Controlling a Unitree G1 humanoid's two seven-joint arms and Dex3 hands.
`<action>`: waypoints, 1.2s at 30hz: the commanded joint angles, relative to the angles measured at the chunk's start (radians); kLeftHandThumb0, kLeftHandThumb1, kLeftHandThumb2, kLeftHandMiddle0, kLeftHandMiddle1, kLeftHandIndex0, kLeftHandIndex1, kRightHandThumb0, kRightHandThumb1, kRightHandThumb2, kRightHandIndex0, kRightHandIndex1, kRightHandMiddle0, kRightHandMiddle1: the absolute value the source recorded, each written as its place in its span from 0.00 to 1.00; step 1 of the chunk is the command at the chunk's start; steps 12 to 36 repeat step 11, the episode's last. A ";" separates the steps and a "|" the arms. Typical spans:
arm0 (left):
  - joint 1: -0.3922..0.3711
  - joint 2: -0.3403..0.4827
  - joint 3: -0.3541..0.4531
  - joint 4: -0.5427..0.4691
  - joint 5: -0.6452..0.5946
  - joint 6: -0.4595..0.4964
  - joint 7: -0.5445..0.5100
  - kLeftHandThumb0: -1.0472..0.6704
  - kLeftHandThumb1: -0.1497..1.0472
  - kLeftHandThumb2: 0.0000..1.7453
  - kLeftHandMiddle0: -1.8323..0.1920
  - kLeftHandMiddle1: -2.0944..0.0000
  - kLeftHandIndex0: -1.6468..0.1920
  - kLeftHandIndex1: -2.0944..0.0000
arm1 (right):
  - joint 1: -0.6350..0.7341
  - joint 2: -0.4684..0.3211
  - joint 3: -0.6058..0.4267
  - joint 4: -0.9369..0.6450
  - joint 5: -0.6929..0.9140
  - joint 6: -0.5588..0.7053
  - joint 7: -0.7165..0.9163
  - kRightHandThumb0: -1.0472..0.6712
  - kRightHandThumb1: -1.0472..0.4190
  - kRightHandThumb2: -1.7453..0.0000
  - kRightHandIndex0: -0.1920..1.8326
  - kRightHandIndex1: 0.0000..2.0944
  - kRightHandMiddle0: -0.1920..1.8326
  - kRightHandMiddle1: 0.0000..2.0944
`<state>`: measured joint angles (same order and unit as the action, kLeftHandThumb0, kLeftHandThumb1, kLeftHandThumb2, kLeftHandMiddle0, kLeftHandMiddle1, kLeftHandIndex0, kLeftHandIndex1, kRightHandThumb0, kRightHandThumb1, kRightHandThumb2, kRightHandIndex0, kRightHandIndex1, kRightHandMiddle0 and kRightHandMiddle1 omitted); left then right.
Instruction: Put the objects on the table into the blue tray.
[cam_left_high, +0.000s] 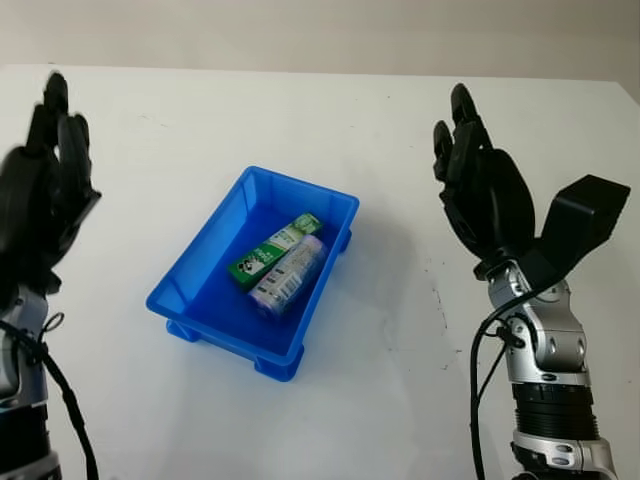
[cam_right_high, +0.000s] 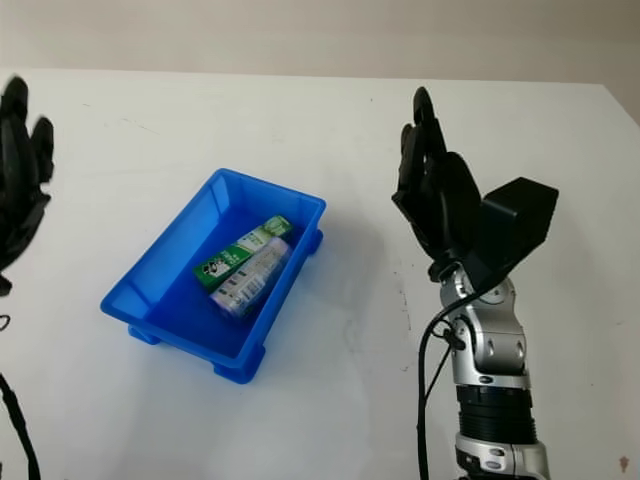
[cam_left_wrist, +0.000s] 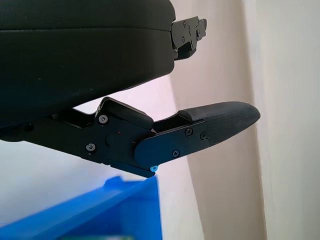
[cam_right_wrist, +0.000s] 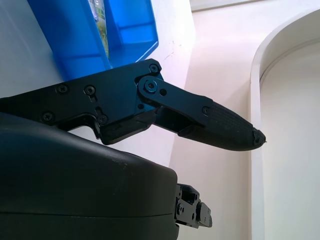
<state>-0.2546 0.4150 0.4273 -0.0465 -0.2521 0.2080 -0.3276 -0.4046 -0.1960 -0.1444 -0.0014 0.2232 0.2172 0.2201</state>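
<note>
The blue tray sits at the centre of the frame on the white bench, and inside it a green box and a pale bottle lie side by side, touching. The left hand is raised at the left edge of the frame, open and holding nothing. The right hand is raised at the right of the frame, well apart from the tray, also open and empty.

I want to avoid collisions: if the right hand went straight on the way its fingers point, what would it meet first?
Probably nothing: the open right hand points up and away over bare table, beside the tray. Depth is unclear.
</note>
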 joint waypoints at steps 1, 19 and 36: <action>0.016 -0.013 -0.016 -0.006 -0.013 -0.012 0.000 0.12 1.00 0.42 1.00 0.99 1.00 1.00 | -0.009 -0.012 0.003 -0.012 -0.002 0.006 0.003 0.14 0.00 0.52 0.00 0.00 0.00 0.00; 0.043 -0.070 -0.081 -0.061 -0.024 0.006 0.043 0.10 1.00 0.41 1.00 0.99 1.00 1.00 | 0.002 -0.004 0.005 -0.017 0.005 0.008 0.018 0.14 0.00 0.52 0.00 0.00 0.00 0.00; 0.043 -0.070 -0.081 -0.061 -0.024 0.006 0.043 0.10 1.00 0.41 1.00 0.99 1.00 1.00 | 0.002 -0.004 0.005 -0.017 0.005 0.008 0.018 0.14 0.00 0.52 0.00 0.00 0.00 0.00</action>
